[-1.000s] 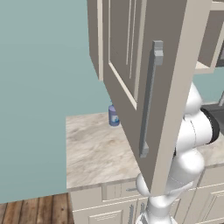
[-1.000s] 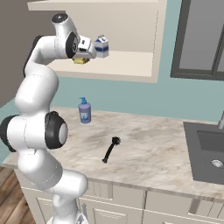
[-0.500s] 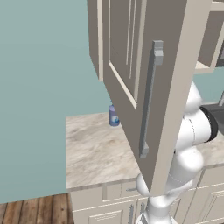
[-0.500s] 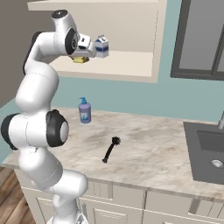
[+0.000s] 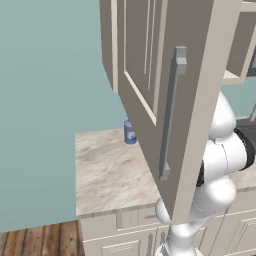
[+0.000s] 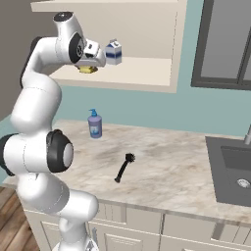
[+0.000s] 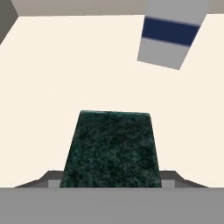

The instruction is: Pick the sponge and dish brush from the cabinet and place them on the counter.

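the cabinet (image 6: 147,73) hangs on the teal wall with its raised-panel door (image 5: 165,100) swung wide open; in the left base view the door with its long grey bar handle (image 5: 171,112) stands in front of the arm. below it the marbled counter (image 6: 171,166) runs from its left end to a dark sink (image 6: 233,171) at the right.

the white arm (image 6: 39,142) rises from the lower left of the right base view, bends back at the dark elbow joint, climbs upright and then folds forward at the top, so the forearm reaches roughly level into the open cabinet just above its shelf (image 6: 137,76). the tool (image 6: 90,66) sits low over the left part of that shelf, pointing in toward the back wall.

the dish brush (image 6: 123,168) lies flat on the counter, out near the middle, its long axis running diagonally: bristle head toward the wall and to the right, handle end toward the front edge and to the left. a blue soap bottle (image 6: 94,125) stands upright well apart from it, near the wall.

the sponge (image 7: 111,148) is held in the tool just above the shelf inside the cabinet, dark green scrub face up; in the right base view its yellow body (image 6: 88,70) shows under the hand. a small milk carton (image 6: 113,52) stands upright on the shelf just beyond, to the right.
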{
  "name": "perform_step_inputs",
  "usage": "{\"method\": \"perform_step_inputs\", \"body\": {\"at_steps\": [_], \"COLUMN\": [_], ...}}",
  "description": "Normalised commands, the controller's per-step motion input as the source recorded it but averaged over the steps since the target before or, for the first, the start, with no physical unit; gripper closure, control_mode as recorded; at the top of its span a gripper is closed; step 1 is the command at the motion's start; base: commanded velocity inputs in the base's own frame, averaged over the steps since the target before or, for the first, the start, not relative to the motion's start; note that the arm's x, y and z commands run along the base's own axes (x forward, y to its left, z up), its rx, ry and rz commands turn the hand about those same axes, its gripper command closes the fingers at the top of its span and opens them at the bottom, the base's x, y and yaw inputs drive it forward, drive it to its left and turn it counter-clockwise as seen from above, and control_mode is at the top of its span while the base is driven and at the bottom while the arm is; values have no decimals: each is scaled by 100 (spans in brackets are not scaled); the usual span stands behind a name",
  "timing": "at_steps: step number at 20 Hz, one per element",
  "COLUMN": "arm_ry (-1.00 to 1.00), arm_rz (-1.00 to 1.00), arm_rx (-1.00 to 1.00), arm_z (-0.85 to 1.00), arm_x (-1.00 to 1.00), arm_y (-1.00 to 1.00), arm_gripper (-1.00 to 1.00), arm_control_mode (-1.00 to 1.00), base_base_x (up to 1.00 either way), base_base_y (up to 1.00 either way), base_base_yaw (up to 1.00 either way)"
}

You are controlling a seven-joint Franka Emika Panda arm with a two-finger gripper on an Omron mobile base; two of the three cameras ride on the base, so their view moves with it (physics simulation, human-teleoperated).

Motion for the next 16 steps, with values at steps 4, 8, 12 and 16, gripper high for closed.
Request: {"method": "perform_step_inputs", "body": {"at_steps": [4, 8, 12, 16], "arm_ry": [0, 0, 0, 0], "arm_rz": [0, 0, 0, 0], "arm_rx": [0, 0, 0, 0], "arm_z": [-2, 0, 0, 0], "arm_x": [-34, -44, -53, -61], "arm_y": [0, 0, 0, 0], "arm_gripper": [100, 100, 100, 100], "arm_control_mode": [-100, -100, -100, -100], "base_base_x": [0, 0, 0, 0], "base_base_y": [0, 0, 0, 0], "base_base_yaw": [0, 0, 0, 0]}}
